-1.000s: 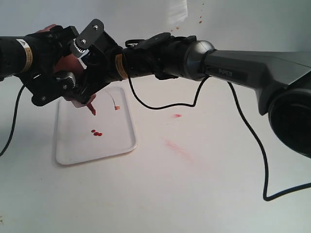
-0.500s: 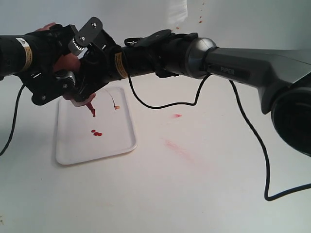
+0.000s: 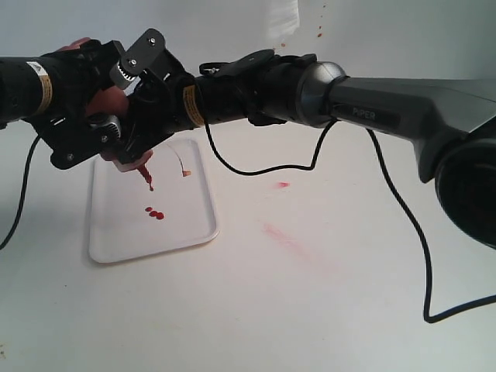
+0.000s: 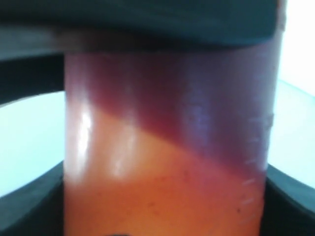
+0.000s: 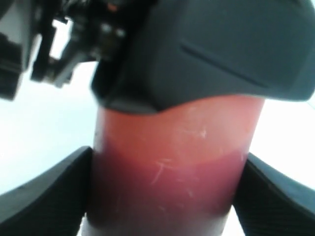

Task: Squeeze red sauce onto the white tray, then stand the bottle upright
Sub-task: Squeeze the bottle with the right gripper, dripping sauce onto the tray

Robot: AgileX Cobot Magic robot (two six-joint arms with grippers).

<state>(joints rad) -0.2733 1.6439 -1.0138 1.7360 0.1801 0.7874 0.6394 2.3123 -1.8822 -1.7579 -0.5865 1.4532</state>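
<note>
The bottle (image 3: 108,99) hangs tilted, nozzle (image 3: 146,175) down, over the white tray (image 3: 124,232), held from both sides. My left gripper (image 3: 91,133) and my right gripper (image 3: 147,105) are each shut on its body. A few small blobs of red sauce (image 3: 155,213) lie on the tray below the nozzle, and the thin tethered tip (image 3: 184,169) dangles beside it. Up close the bottle (image 4: 167,162) fills my left gripper (image 4: 162,206), with dark fingers (image 4: 29,206) on either side. Likewise the bottle (image 5: 172,162) sits squeezed in my right gripper (image 5: 167,196) between its fingers (image 5: 280,196).
Faint pinkish smears (image 3: 283,236) and a small pink spot (image 3: 283,184) mark the white table right of the tray. Tiny red specks (image 3: 319,32) dot the back wall. Black cables (image 3: 256,167) (image 3: 418,256) hang from the right arm across the table.
Both arms and the bottle have hardly shifted. The red tip at the nozzle reaches slightly lower toward the tray.
</note>
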